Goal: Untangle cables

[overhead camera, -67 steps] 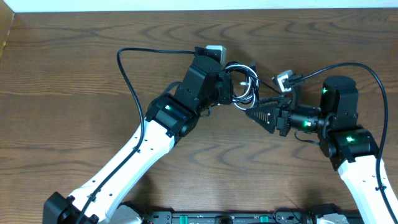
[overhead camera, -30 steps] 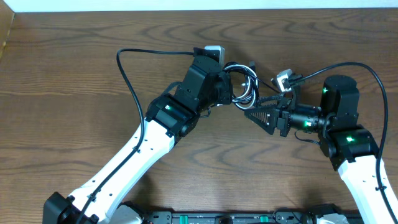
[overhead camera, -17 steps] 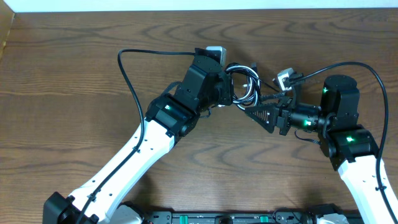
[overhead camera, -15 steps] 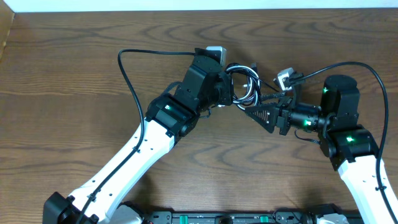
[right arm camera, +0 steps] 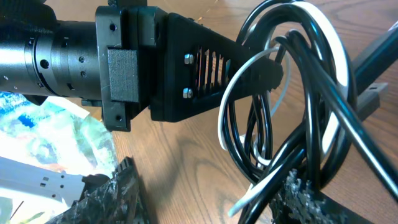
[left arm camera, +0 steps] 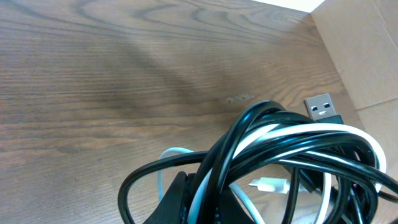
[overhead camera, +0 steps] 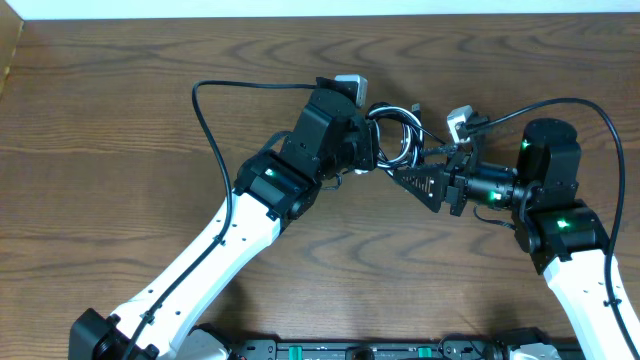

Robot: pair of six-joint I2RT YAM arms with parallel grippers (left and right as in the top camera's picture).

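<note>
You have wide bare surface point(overhead camera: 120, 150) to pass over left of the left arm point(overhead camera: 250, 200), and more in front between the two arms. The middle is tight: the cables point(overhead camera: 397, 138), pinched in the left claw point(overhead camera: 372, 150), crowd right against the right claw point(overhead camera: 410, 172), with strands running between its spread fingers point(right arm camera: 118, 186). A thick black cord point(overhead camera: 203, 110) arcs beside the left arm.

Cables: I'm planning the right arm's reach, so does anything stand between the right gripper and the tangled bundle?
Nothing visible does. The right gripper is open right at the cables, and in the right wrist view loose strands hang between its fingers. The left gripper pinches the bundle from the opposite side, not in the path.
</note>
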